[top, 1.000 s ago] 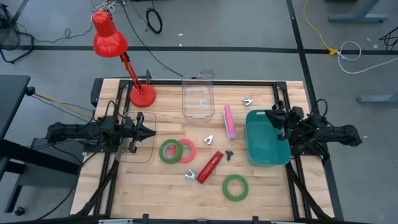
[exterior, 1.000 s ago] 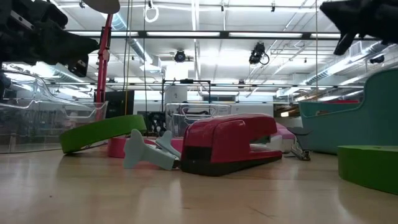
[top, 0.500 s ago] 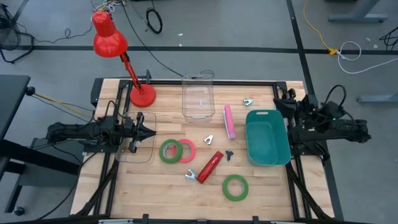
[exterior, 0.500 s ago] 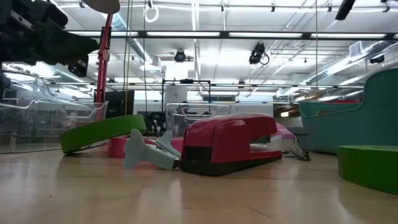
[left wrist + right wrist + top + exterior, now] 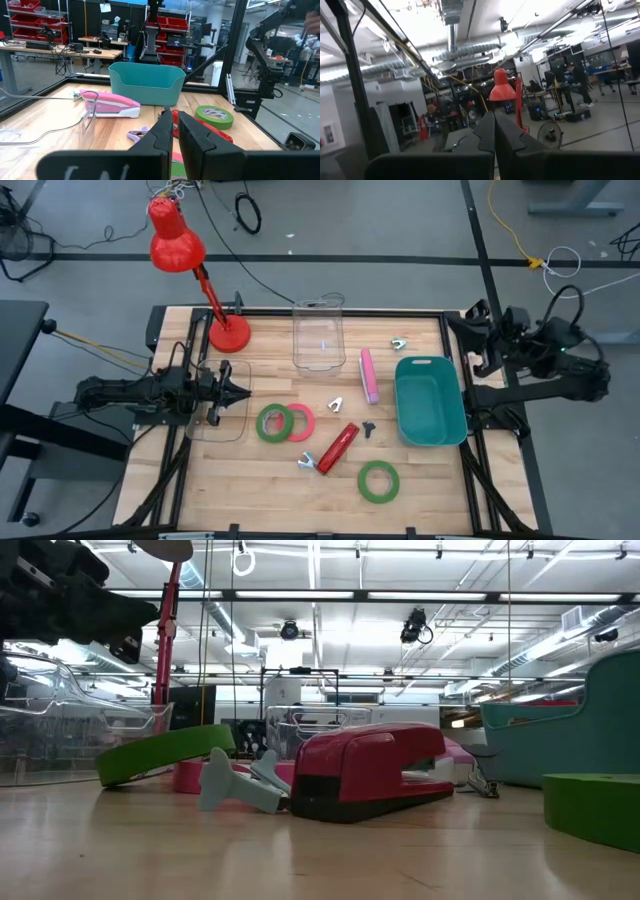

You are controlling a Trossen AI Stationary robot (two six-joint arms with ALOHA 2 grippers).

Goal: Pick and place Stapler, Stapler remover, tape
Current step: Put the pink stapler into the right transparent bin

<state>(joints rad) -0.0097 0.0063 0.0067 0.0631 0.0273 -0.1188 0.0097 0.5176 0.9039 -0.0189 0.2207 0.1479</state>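
A red stapler (image 5: 339,447) lies near the middle of a wooden table (image 5: 270,490), angled, with a small grey staple remover (image 5: 305,462) touching its lower end. A pink stapler (image 5: 369,375) lies just beside a teal bin (image 5: 430,425) at the table's right. Two tape rings, one green (image 5: 271,423) and one pink-red (image 5: 299,422), lie touching each other to the left of the red stapler; a second green ring (image 5: 378,481) lies apart, near the front edge. A clear tub (image 5: 318,335) stands at the back, by a red lamp (image 5: 177,242).

The left gripper (image 5: 232,392) hovers over the table's left edge, its fingers (image 5: 162,135) nearly closed and holding nothing. The right gripper (image 5: 478,345) is raised off the table's right back corner, pointing into the room, its fingers (image 5: 485,131) pressed together and empty.

No pick looks under way. For a clean grasp, a gripper would probably need to open wide, descend straight over one item, and close across the stapler's narrow width or one wall of a tape ring, avoiding the touching neighbour.
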